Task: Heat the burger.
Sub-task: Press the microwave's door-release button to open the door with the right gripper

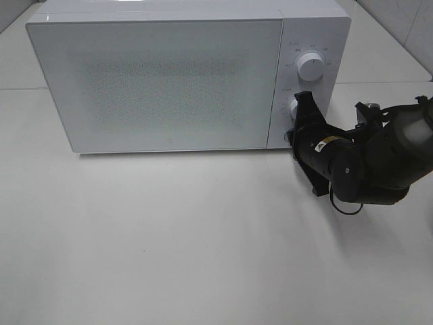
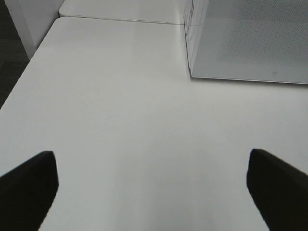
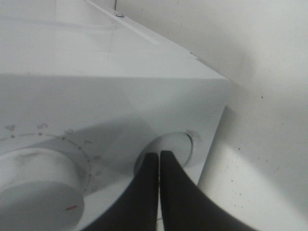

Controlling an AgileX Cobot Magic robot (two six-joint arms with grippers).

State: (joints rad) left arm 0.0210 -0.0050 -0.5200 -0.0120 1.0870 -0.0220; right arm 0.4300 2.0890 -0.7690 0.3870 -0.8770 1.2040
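Fingers of the right gripper [image 3: 159, 156] were pressed together with nothing between them, their tips against the lower knob [image 3: 180, 144] of the microwave [image 1: 325, 34], the upper dial [image 1: 310, 66] just beside. The left gripper [image 2: 154, 192] stood spread wide and empty over the table [image 2: 120, 120], the microwave's corner ahead of it. Its door [image 1: 162, 81] was closed, and where the burger lay could not be told.

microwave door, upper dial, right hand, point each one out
microwave door [image 1: 162, 84]: exterior high view, middle of the dotted panel.
upper dial [image 1: 310, 66]: exterior high view, centre of the knob.
right hand [image 3: 159, 155]: right wrist view, between its shut fingertips.
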